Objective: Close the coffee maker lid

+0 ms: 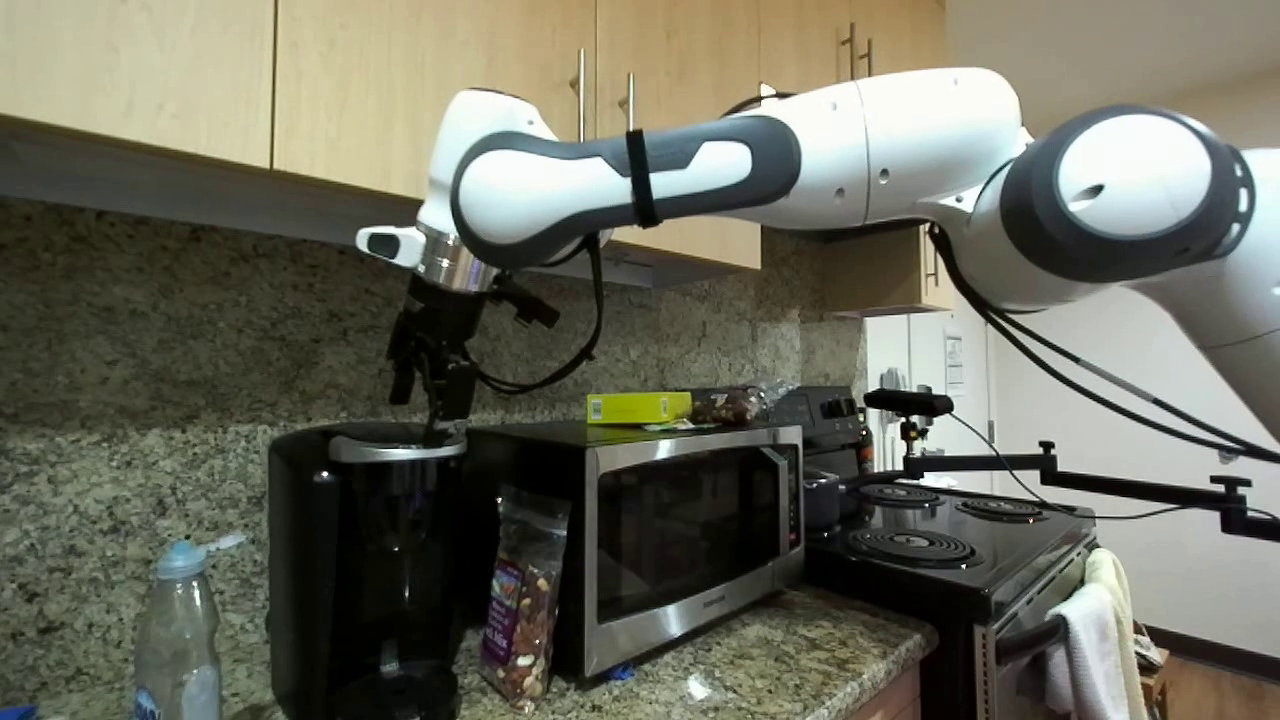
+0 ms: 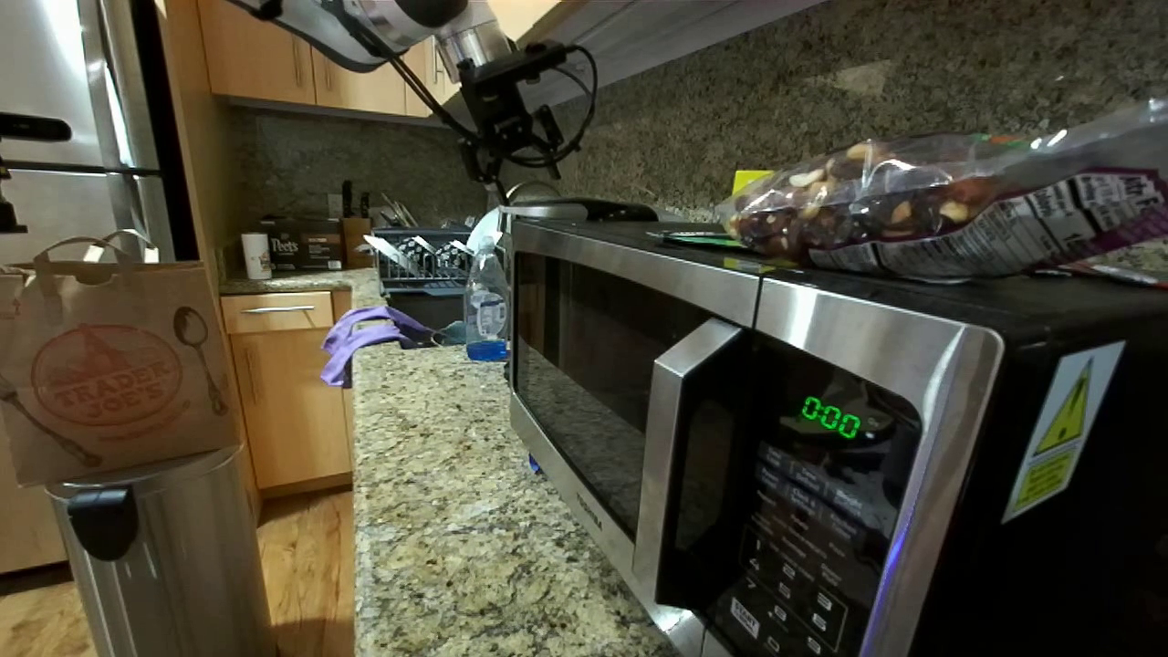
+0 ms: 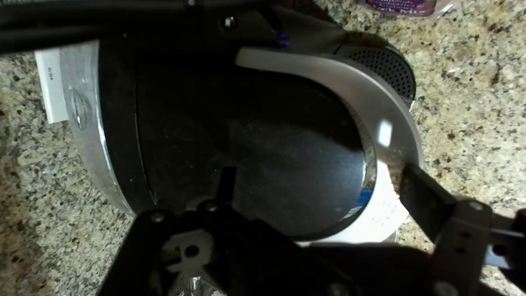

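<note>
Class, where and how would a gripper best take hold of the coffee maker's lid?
Probably by the silver handle, a band curving around the front of the lid, whose flat top offers little to pinch. Coming from the front, gripping above and below, looks best, as the microwave stands to one side.

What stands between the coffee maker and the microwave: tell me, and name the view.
A nut bag stands between the coffee maker and the microwave, in an exterior view.
</note>
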